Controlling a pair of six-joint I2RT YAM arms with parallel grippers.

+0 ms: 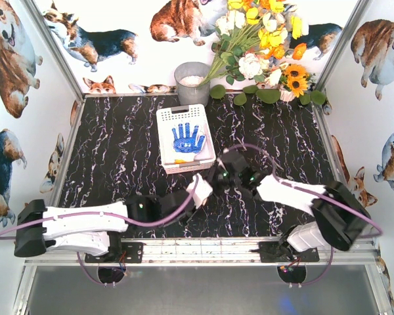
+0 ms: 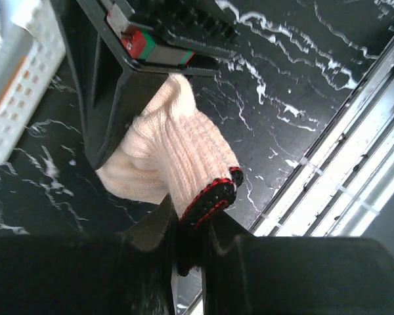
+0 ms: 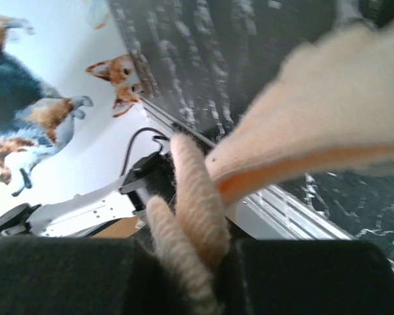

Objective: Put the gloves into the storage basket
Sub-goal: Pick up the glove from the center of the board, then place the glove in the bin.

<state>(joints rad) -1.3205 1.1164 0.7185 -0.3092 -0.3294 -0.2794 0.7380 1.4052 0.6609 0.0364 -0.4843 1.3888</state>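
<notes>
A cream knit glove [image 1: 203, 186] with a black-and-red cuff hangs just above the black marble table, stretched between both arms. My left gripper [image 2: 190, 220] is shut on its cuff [image 2: 210, 197]. My right gripper [image 3: 213, 252] is shut on the glove's fingers [image 3: 197, 197], and the palm [image 3: 315, 125] spreads out above it. In the top view the left gripper [image 1: 196, 195] and the right gripper [image 1: 217, 177] meet just off the front right corner of the storage basket [image 1: 163, 131]. A blue-dotted glove [image 1: 188, 138] lies flat inside it.
A round grey bucket [image 1: 192, 82] stands behind the basket, and a flower bouquet [image 1: 262, 46] fills the back right. The metal rail [image 1: 203, 249] runs along the table's near edge. Walls printed with corgis close in the left, right and back sides.
</notes>
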